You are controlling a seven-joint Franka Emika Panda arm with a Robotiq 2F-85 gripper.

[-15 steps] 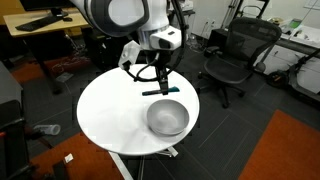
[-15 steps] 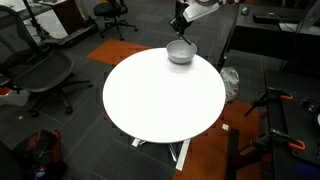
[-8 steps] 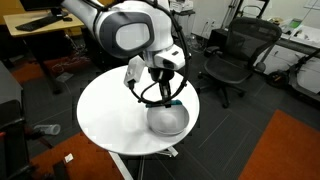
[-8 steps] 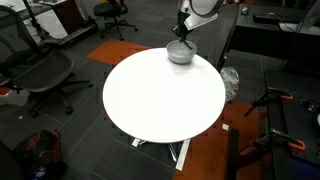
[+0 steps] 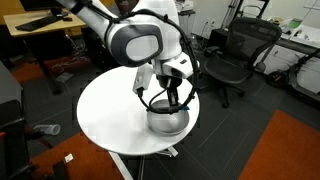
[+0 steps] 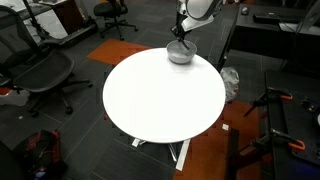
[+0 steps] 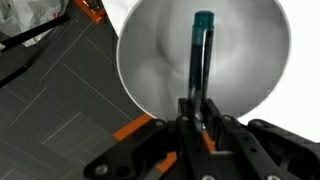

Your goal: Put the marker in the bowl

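**Bowl** (image 5: 167, 122): round, deep, white-grey, smooth-sided; standing on the round white table (image 5: 105, 112), close to its edge; in an exterior view, bowl (image 6: 180, 54) at the far rim of the table (image 6: 165, 100); in the wrist view, bowl (image 7: 250, 60) seen from above, filling most of the upper frame.

**Marker** (image 7: 202, 60): thin, dark-bodied, with a blue-teal end; lying across the bowl's interior in the wrist view, teal end towards the bowl's far wall, dark end nearest the bowl's near rim and pinched in the jaws; contact with the bowl's bottom not discernible; small but visible in one exterior view, too small to make out for certain in the other.

**Gripper** (image 7: 200, 116): black, two-fingered; jaws closed tight on the marker's dark end, one finger (image 7: 186, 118) pressed to each side of it; positioned directly above the bowl; gripper (image 5: 172, 100) lowered to about the bowl's rim, pointing down into it; gripper (image 6: 180, 38) just over the bowl.

**Arm** (image 5: 140, 42): white and grey, bent over the bowl from behind it.

**Office chair** (image 5: 232, 55): black, on the floor beyond the bowl, well apart from it.

**Second office chair** (image 6: 45, 72): black, across the table from the bowl, well apart.

**Floor** (image 7: 60, 90): dark and tiled, visible beside the bowl in the wrist view.
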